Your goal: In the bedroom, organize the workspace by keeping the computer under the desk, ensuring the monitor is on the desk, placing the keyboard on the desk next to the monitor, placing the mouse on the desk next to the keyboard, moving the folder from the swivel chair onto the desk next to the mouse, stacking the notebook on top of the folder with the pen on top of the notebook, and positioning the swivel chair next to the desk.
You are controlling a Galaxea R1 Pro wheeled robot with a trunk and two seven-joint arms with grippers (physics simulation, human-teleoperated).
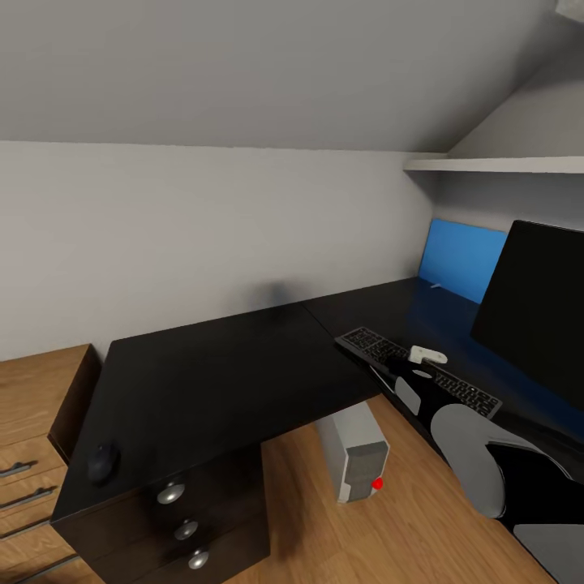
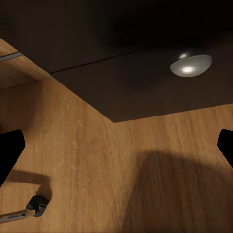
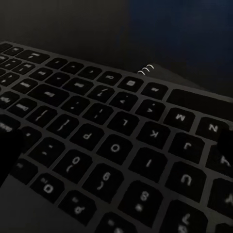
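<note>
The keyboard [image 1: 418, 370] lies on the black table [image 1: 227, 373], just in front of the monitor [image 1: 539, 308], its long axis running diagonally along the table's front edge, from the inner corner of the L toward the robot. The right arm reaches over the keyboard, and the right end effector [image 1: 423, 357] sits directly above its middle, very close to the keys or touching them; which one, I cannot tell. In the right wrist view the keys [image 3: 116, 145] spread wide at close range, legends such as "P", "O", "K", "M", "N", "U", "9" and "8" readable though seen upside down, with dark finger shapes at either side. This end effector is spread and does not have hold of the keyboard. No brand name is readable.

The mouse [image 1: 103, 462] rests on the far end of the table from the keyboard, above the drawers with silver knobs [image 1: 170, 492], well apart from the keyboard. The left arm is likely the nearer one to it. The computer [image 1: 354, 456] stands on the floor under the table, below the keyboard.

The left wrist view looks down at the wooden floor [image 2: 97, 170] beside a dark drawer front with a knob [image 2: 190, 64]; the left end effector's fingers [image 2: 9, 150] stand wide apart with nothing between them.
</note>
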